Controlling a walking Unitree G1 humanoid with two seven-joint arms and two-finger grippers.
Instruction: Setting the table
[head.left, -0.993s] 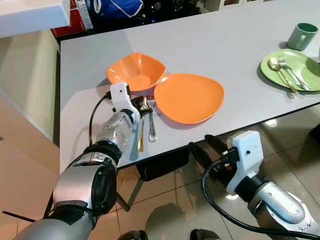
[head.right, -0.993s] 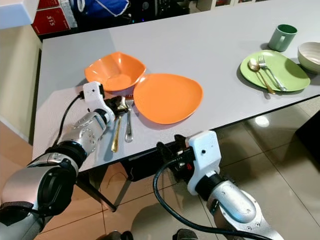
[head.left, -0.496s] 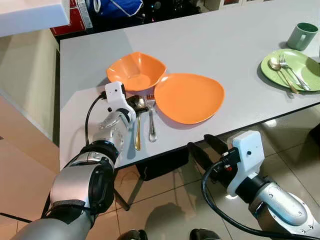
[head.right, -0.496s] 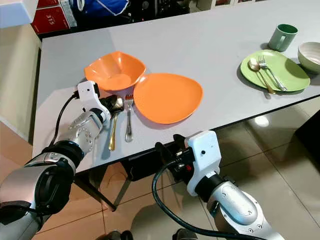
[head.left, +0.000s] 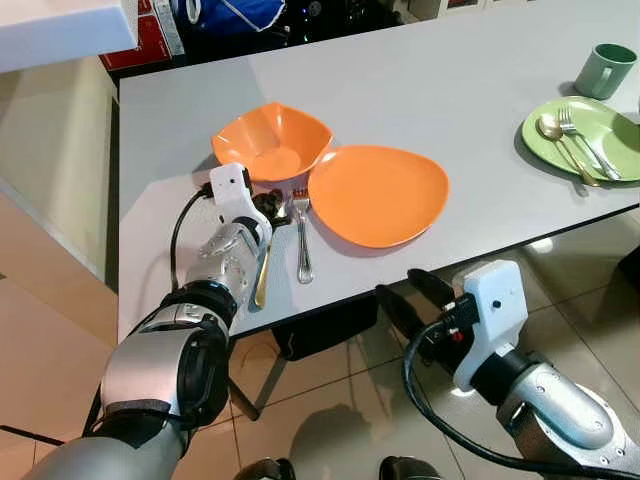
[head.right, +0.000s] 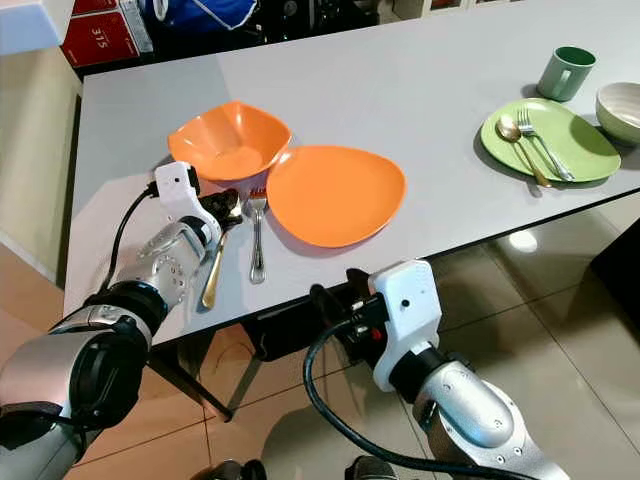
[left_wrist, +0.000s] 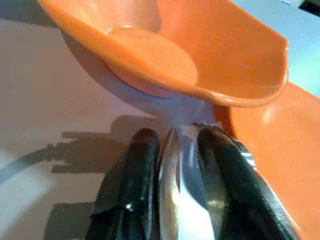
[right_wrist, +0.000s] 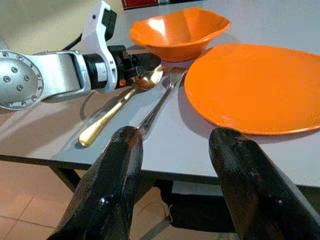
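Observation:
An orange bowl (head.left: 272, 142) and an orange plate (head.left: 378, 195) sit side by side near the grey table's front left corner. A silver fork (head.left: 302, 240) lies just left of the plate. My left gripper (head.left: 268, 205) rests low on the table in front of the bowl, shut on the bowl end of a gold spoon (head.left: 262, 270). The spoon's handle slants toward the table's front edge. In the left wrist view the black fingers (left_wrist: 135, 190) pinch the spoon's bowl (left_wrist: 175, 175). My right gripper (head.left: 405, 300) hangs open below the table's front edge, holding nothing.
At the far right stand a green plate (head.right: 580, 150) carrying a spoon and fork, a green mug (head.left: 604, 70) and a white bowl (head.right: 620, 110). The table's front edge (head.left: 500, 245) runs just above my right gripper. Tiled floor lies below.
My left gripper has shifted slightly left with the spoon, and the spoon's handle has swung left, away from the fork. The right arm has not moved.

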